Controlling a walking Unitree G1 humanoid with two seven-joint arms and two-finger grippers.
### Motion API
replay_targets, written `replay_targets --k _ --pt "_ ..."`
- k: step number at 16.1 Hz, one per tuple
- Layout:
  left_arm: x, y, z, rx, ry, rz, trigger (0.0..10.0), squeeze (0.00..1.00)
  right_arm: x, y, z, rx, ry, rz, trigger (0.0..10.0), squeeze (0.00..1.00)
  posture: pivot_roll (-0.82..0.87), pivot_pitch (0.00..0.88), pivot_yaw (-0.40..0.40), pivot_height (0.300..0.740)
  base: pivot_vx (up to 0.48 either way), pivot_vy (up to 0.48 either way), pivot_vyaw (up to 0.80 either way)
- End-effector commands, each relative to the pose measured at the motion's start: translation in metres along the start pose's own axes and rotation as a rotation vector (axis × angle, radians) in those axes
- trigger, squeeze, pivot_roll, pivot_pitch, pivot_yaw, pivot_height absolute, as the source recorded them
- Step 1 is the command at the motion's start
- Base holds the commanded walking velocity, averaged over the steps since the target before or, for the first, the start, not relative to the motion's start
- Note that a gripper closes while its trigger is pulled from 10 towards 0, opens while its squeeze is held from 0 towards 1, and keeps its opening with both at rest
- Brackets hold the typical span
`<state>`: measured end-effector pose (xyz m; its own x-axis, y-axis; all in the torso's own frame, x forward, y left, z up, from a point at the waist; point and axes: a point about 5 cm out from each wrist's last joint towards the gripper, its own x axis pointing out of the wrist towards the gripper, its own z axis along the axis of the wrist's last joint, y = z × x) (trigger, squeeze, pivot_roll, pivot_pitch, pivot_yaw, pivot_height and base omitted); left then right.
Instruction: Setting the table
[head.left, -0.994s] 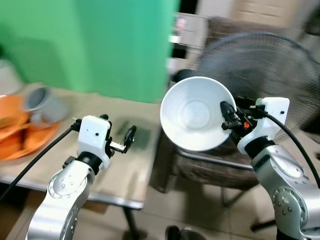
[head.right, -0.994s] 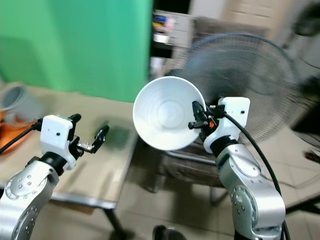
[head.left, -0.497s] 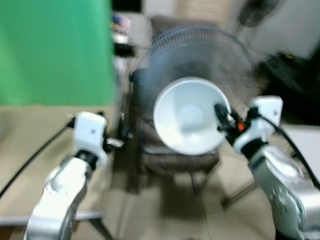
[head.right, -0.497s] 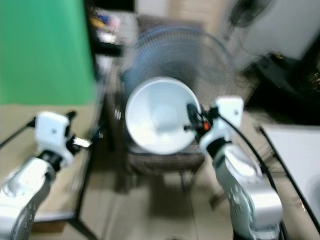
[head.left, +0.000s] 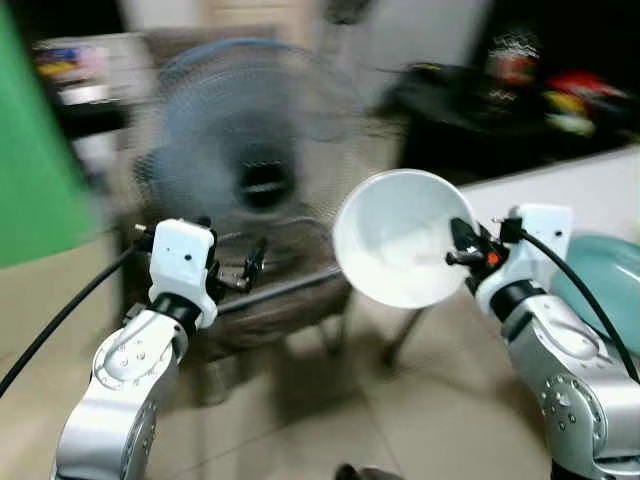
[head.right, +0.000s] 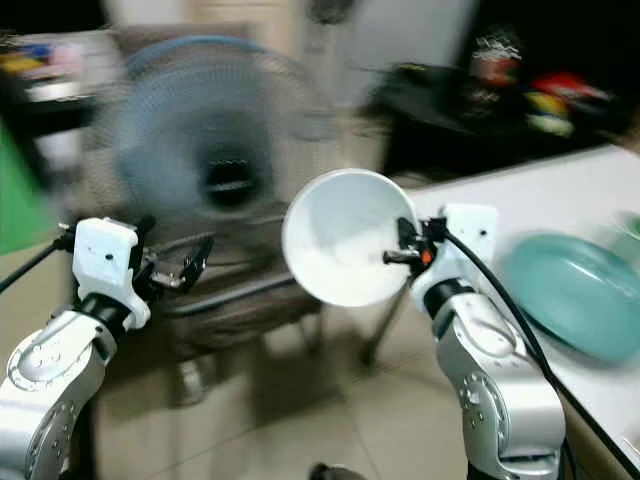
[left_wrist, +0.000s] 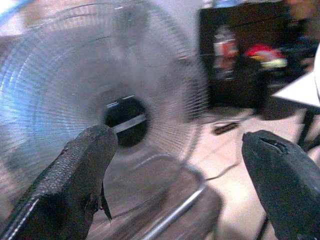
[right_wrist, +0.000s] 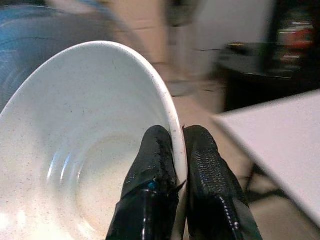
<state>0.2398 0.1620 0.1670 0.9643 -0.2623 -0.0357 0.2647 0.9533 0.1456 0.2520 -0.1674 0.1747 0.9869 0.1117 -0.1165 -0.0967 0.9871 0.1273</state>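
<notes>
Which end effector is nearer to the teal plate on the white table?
Right. The right end effector, pinching the white bowl by its rim, is just beside the teal plate. The left end effector is open, far across, before the fan.

White bowl (head.right: 345, 237) in right claw (head.right: 402, 245)

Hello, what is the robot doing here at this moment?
The robot is carrying a white bowl in the air. Its right gripper pinches the bowl's rim, one finger inside and one outside, with the bowl tipped on its side. The left gripper is open and holds nothing. A standing fan is ahead, and a white table with a teal plate is on the robot's right. The picture is blurred.
</notes>
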Motion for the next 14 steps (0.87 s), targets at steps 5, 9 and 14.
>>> replay_targets --k 5,9,14 --pt "0.006 0.008 0.003 0.019 -0.014 0.015 10.0 0.00 0.000 -0.002 0.021 0.025 -0.120 -0.049 10.0 0.00 0.14 0.000 -0.026 0.740 0.000 0.000 -0.80" --pt "0.011 0.013 0.003 0.044 -0.003 0.031 10.0 0.00 -0.001 0.000 0.019 0.036 -0.121 -0.063 10.0 0.00 0.14 0.000 -0.015 0.740 0.000 0.300 -0.80" --pt "0.018 0.018 0.002 0.034 0.013 0.028 10.0 0.00 -0.003 0.001 0.018 0.052 -0.129 -0.087 10.0 0.00 0.12 0.000 0.012 0.740 0.000 0.104 -0.80"
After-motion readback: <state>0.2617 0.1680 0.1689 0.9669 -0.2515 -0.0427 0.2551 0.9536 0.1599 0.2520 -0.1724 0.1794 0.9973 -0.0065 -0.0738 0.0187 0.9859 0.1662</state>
